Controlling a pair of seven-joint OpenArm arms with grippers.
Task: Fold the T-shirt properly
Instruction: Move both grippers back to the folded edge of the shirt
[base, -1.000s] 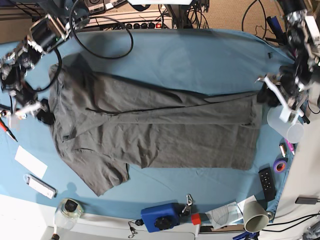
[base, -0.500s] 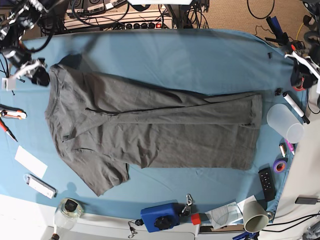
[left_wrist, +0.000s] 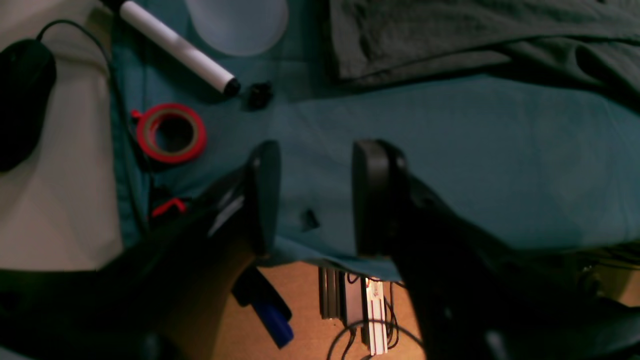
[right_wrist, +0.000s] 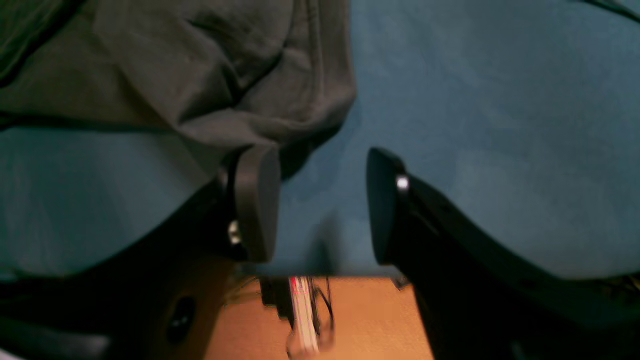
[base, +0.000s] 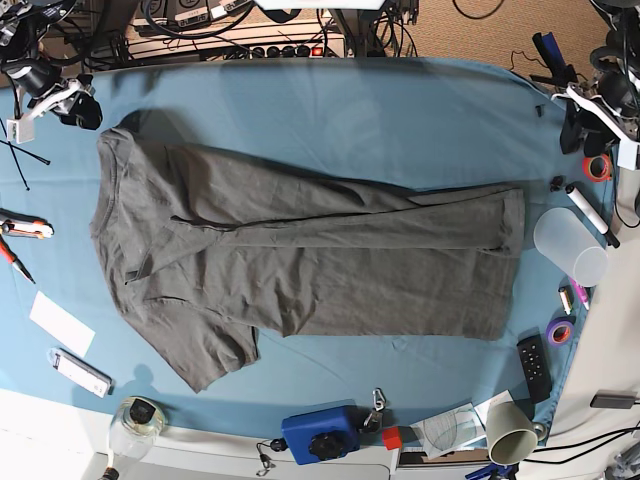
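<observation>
Your T-shirt (base: 300, 265) lies spread on the blue table cloth (base: 400, 120), partly folded lengthwise, its neck end at the scene's left and its hem at the right. Your right gripper (right_wrist: 320, 205) hangs released at the far left corner, just beside the shirt's edge, holding nothing. Your left gripper (left_wrist: 312, 195) hangs at the far right, jaws apart and empty, near a red tape roll (left_wrist: 170, 132) and a white marker (left_wrist: 175, 45).
</observation>
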